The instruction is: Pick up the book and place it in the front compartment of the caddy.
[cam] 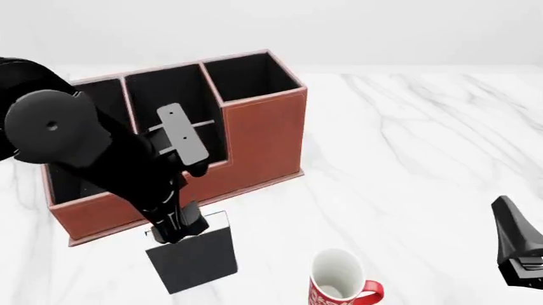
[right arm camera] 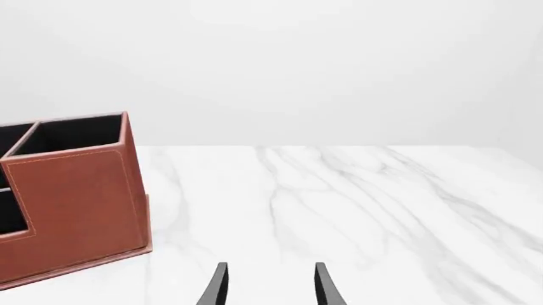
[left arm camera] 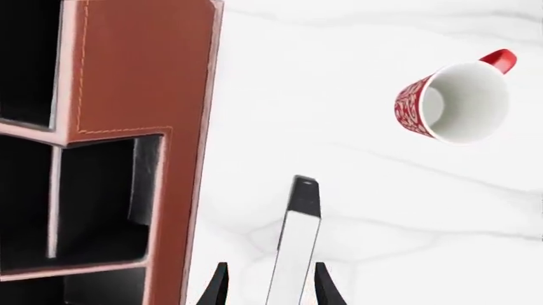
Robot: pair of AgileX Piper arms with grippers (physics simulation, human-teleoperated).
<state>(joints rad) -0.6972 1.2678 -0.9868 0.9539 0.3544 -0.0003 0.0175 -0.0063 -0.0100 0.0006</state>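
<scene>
The black book (cam: 195, 257) stands upright on edge on the table, just in front of the reddish-brown caddy (cam: 263, 133). In the left wrist view I look down on the book's white page edge (left arm camera: 293, 254). My left gripper (cam: 178, 225) is above the book's top edge, and its fingers straddle the book in the left wrist view (left arm camera: 269, 283). They are spread as wide as the right gripper's, with a gap on one side. My right gripper (right arm camera: 269, 286) is open and empty at the right edge of the front view (cam: 517, 254). My left arm hides most of the caddy's low front cell.
A red-and-white mug (cam: 339, 283) stands upright to the right of the book, near the table's front edge, and also shows in the left wrist view (left arm camera: 454, 101). The caddy shows in the left wrist view (left arm camera: 144, 76) and right wrist view (right arm camera: 76, 203). White marble table (cam: 424, 159) extends right.
</scene>
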